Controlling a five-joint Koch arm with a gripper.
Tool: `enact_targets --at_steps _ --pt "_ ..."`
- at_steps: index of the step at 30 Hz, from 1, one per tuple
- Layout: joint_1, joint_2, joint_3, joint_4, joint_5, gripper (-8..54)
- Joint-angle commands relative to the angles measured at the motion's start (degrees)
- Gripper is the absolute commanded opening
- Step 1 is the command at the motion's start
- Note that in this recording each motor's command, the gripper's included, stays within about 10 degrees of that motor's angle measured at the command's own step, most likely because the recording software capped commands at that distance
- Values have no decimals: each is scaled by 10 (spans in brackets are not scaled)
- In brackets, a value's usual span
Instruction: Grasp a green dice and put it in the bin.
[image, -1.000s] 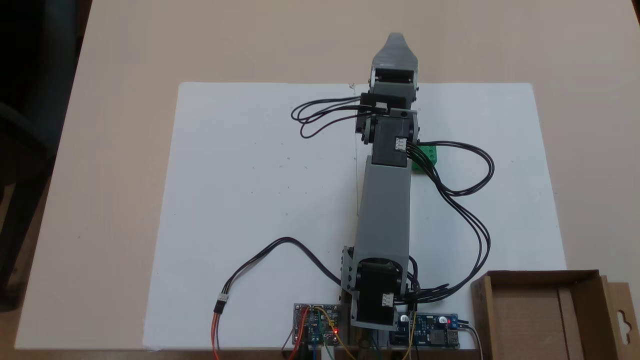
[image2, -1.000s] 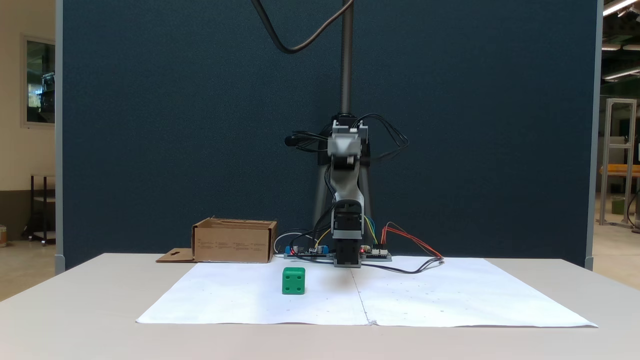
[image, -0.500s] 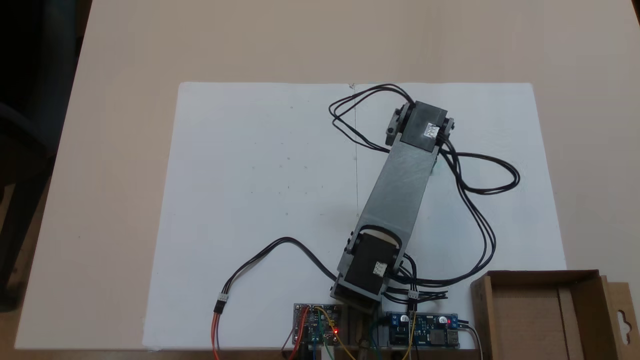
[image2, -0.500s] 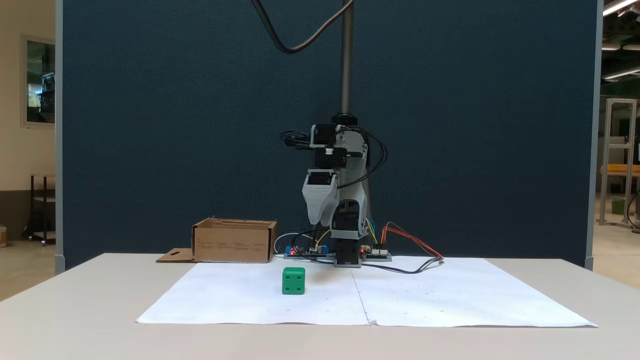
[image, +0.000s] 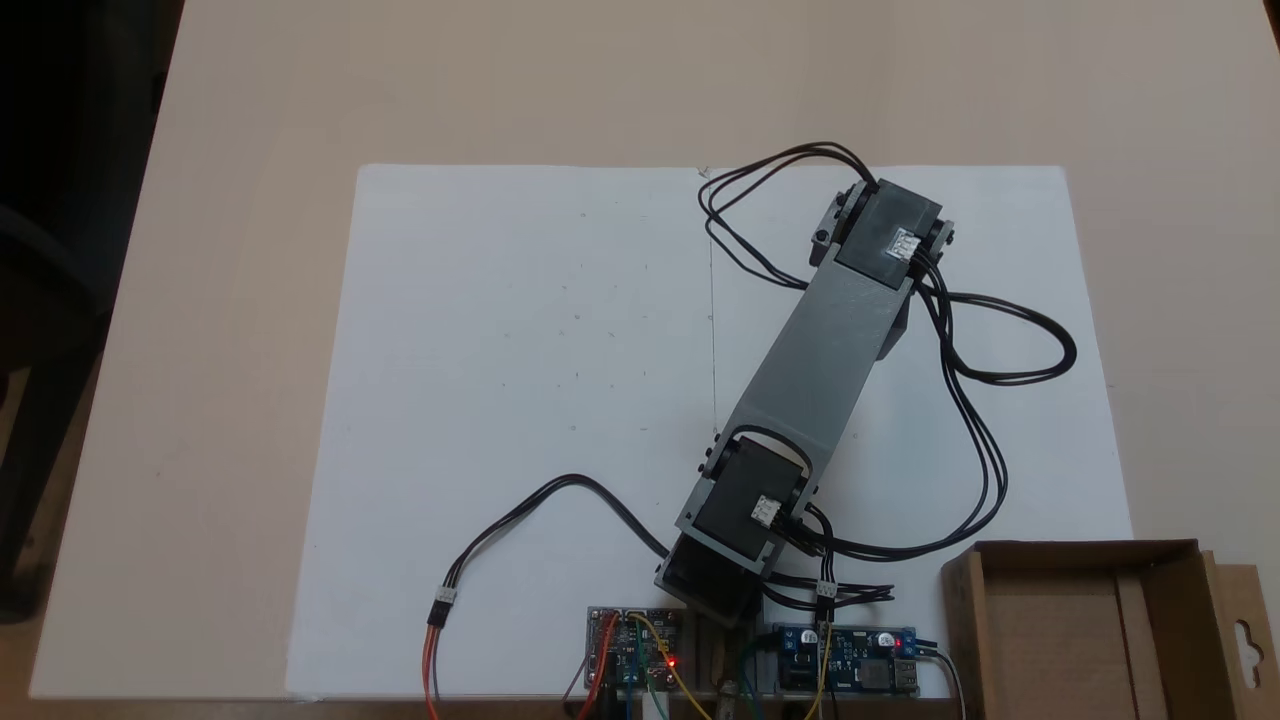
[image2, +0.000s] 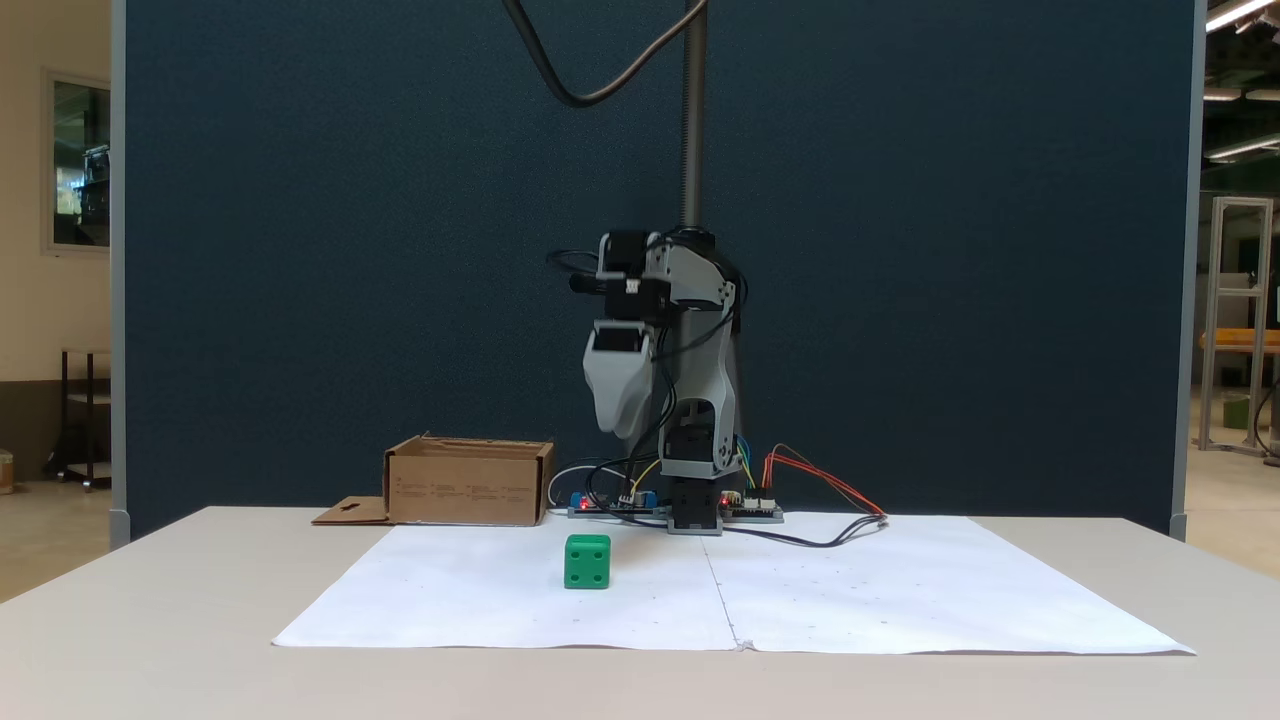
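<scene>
The green dice (image2: 587, 561) is seen just left of centre in a fixed view, resting on the white paper sheet (image2: 900, 600). The gripper (image2: 622, 428) is held pointing down, above the dice and slightly to its right, well clear of it; whether its fingers are spread or pressed together cannot be told. The bin (image: 1090, 625) is found at the lower right corner of a fixed view (image2: 468, 482).

No legible text anywhere; faint printed lines on front wall of bin (image2: 468, 488), too small to read; green dice (image2: 587, 561) shows pips, no numerals
</scene>
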Motion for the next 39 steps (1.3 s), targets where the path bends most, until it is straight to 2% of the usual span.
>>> enact_targets --at_steps 1,13,29,39 --pt "11 4 -53 -4 -62 444" --pt "50 -65 -76 -11 -76 451" --pt "-14 -87 -76 -72 -79 442" --pt "-18 -104 -76 -72 -155 443"
